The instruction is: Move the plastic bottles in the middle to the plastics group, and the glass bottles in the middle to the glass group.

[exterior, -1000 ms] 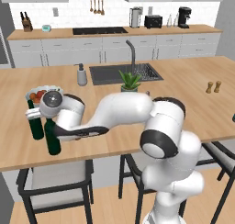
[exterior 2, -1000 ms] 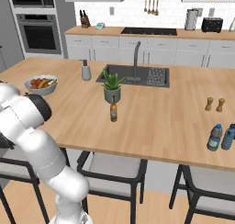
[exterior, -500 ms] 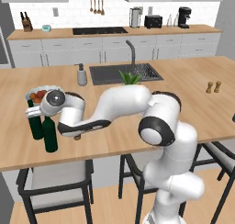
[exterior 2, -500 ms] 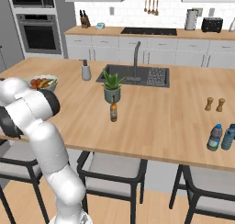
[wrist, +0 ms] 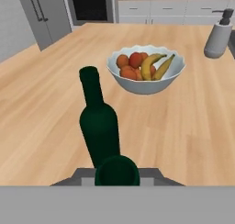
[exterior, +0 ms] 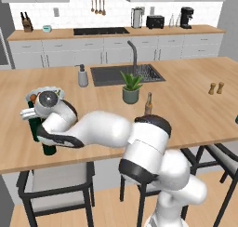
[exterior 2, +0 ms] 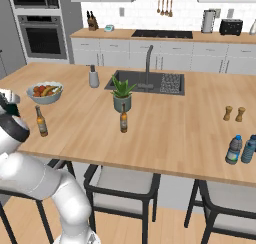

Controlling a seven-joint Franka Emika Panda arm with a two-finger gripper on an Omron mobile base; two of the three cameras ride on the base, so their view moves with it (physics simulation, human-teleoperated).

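Note:
My gripper [wrist: 117,178] is shut on the top of a dark green wine bottle [wrist: 117,169], seen from above at the bottom of the hand view. A second green wine bottle [wrist: 99,122] of the glass group stands upright just beyond it, in front of the fruit bowl [wrist: 146,83]. In the left base view my gripper [exterior: 28,112] is over the counter's left end, with the two green bottles [exterior: 34,129] under it, one partly behind the forearm. The group's amber beer bottle [exterior 2: 41,121] stands nearby. A brown beer bottle [exterior 2: 123,119] stands mid-counter. Two plastic bottles [exterior 2: 233,149] stand at the right end.
A potted plant [exterior 2: 122,94] sits just behind the middle beer bottle, in front of the sink [exterior 2: 150,82]. A grey soap dispenser [exterior: 82,76] stands to the sink's left. Salt and pepper shakers [exterior 2: 233,113] are toward the right. Stools line the counter's front edge.
The arm's elbow and shoulder have swung left and away from the counter. The hand has stayed over the green bottles at the left end, still shut.

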